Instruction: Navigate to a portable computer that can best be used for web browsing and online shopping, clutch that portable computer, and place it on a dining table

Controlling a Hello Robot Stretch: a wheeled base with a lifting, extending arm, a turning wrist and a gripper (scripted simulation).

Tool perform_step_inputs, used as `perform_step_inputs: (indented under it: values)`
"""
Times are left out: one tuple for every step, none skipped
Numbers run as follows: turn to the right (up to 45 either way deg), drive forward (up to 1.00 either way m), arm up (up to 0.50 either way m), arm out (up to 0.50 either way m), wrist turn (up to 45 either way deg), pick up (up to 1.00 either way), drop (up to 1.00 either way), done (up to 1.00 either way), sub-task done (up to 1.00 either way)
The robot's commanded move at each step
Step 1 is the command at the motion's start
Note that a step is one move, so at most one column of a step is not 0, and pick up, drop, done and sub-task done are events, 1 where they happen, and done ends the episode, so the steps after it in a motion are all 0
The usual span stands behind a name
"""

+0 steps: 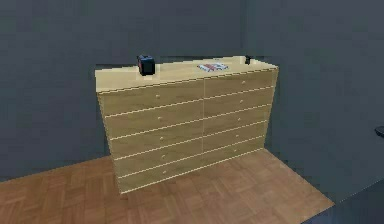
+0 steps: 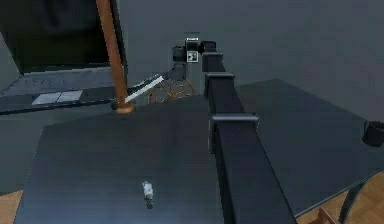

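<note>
Left of the gripper (image 2: 160, 85), whose load cannot be told, the laptop (image 2: 55, 90) stands open; probably stiff, hinge-fragile: grasp its base edge.

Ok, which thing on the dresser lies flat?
The pale item on the dresser, right of the dark box; it lies flat, while the box stands upright.

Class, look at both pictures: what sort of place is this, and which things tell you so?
Probably a bedroom or home office: a wooden chest of drawers, an open laptop, a dark tabletop.
</note>
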Motion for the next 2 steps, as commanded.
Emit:
perform_step_inputs:
  values:
    - [0.0, 0.0, 0.0, 0.0, 45.0, 0.0, 0.0, 0.0, 0.0]
    - [0.0, 0.0, 0.0, 0.0, 45.0, 0.0, 0.0, 0.0, 0.0]
